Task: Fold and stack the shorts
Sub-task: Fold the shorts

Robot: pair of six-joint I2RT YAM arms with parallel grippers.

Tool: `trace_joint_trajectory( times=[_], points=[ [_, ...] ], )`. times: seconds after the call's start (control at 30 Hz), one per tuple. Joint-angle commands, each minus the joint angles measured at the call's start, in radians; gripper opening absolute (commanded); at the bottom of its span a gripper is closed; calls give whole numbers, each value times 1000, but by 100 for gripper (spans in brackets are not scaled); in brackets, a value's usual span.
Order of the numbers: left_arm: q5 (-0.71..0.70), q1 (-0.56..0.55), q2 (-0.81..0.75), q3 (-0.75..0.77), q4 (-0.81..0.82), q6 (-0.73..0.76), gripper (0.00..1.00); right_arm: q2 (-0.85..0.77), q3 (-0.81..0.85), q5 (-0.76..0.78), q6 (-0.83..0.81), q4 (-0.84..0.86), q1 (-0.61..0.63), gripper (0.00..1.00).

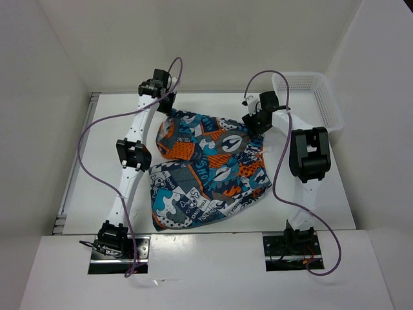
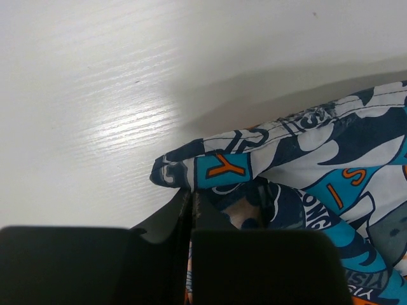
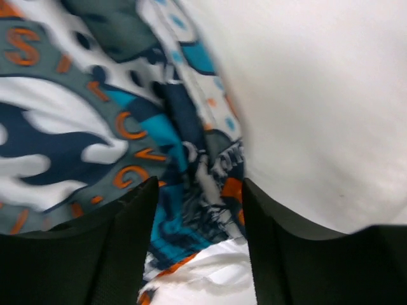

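Observation:
The printed shorts [image 1: 206, 171] lie crumpled in the middle of the table, with one part folded over at the far left. My left gripper [image 1: 166, 108] is at their far left corner. In the left wrist view it [image 2: 192, 196] is shut, with the hem of the shorts [image 2: 318, 165] pinched between the fingers. My right gripper [image 1: 255, 124] is at the shorts' far right edge. In the right wrist view it [image 3: 198, 190] is open, its fingers either side of a bunched edge of the shorts [image 3: 76, 114]. A white strip [image 3: 210, 270], perhaps the drawstring, lies between them.
A white mesh basket [image 1: 311, 90] stands at the far right corner of the table. White walls enclose the table on the left, back and right. Purple cables loop over both arms.

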Motion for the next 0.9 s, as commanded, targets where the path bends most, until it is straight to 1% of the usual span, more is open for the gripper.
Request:
trace_joint_trajectory(
  times=[0.0,0.07,0.13,0.17,0.27,0.3,0.33,0.5,0.53,0.63,0.73,0.87],
  points=[
    [-23,2,-28,17,-6,2,0,-86,141,-161,-14,-97,-1,62],
    [-33,2,-28,17,-6,2,0,-115,157,-190,14,-108,-12,63],
    [-33,2,-18,17,-6,2,0,-124,145,-165,28,-84,-24,63],
    [-33,2,-18,17,-6,2,0,-125,111,-111,28,-75,-38,63],
    [-42,2,-18,17,-6,2,0,-137,38,-16,17,-24,-38,58],
    [-42,2,-18,17,-6,2,0,-137,25,16,2,-24,-38,54],
    [-42,2,-18,17,-6,2,0,-137,25,17,-15,-15,-38,53],
    [-42,2,-18,17,-6,2,0,-128,-8,37,-66,-15,-38,53],
    [-42,2,-18,17,-6,2,0,-128,-18,37,-80,-15,-38,56],
    [-42,2,-18,17,-15,2,0,-108,-27,46,-98,-24,-38,58],
    [-42,2,-18,17,-15,2,0,-97,-38,66,-107,-15,-38,59],
    [-42,2,-18,17,-15,2,0,-33,-38,66,-127,-15,-29,61]
  ],
)
